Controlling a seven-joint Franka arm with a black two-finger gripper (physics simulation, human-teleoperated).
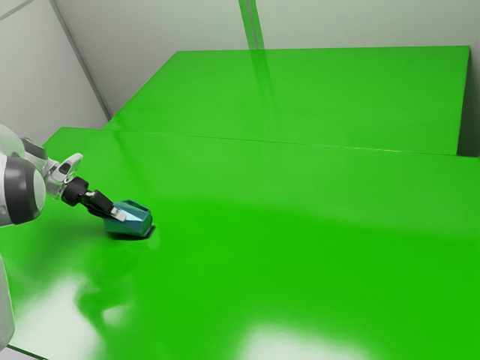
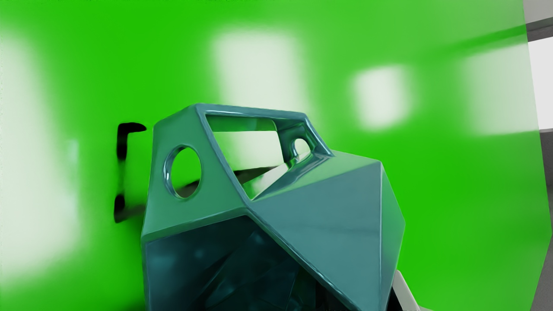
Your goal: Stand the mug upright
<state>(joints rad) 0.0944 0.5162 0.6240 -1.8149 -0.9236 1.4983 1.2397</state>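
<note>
In the exterior view my gripper (image 1: 118,214) reaches down from the left, its pale fingertip against the near side of the teal, faceted mug (image 1: 136,219). The mug is tipped over on its side, with a dark shadow under it. In the wrist view the mug (image 2: 319,216) turns its dark opening toward my hand, and its angular handle with round holes stands out beyond. The gripper (image 2: 365,298) is shut on the mug's wall: one fingertip shows along the outside, and the other is mostly hidden in the dark opening.
The glossy green table (image 1: 300,247) spreads around the mug, with bright reflections near its front edge. Behind it is a second green surface (image 1: 322,90), with pale walls beyond. The table's edge shows at one side of the wrist view.
</note>
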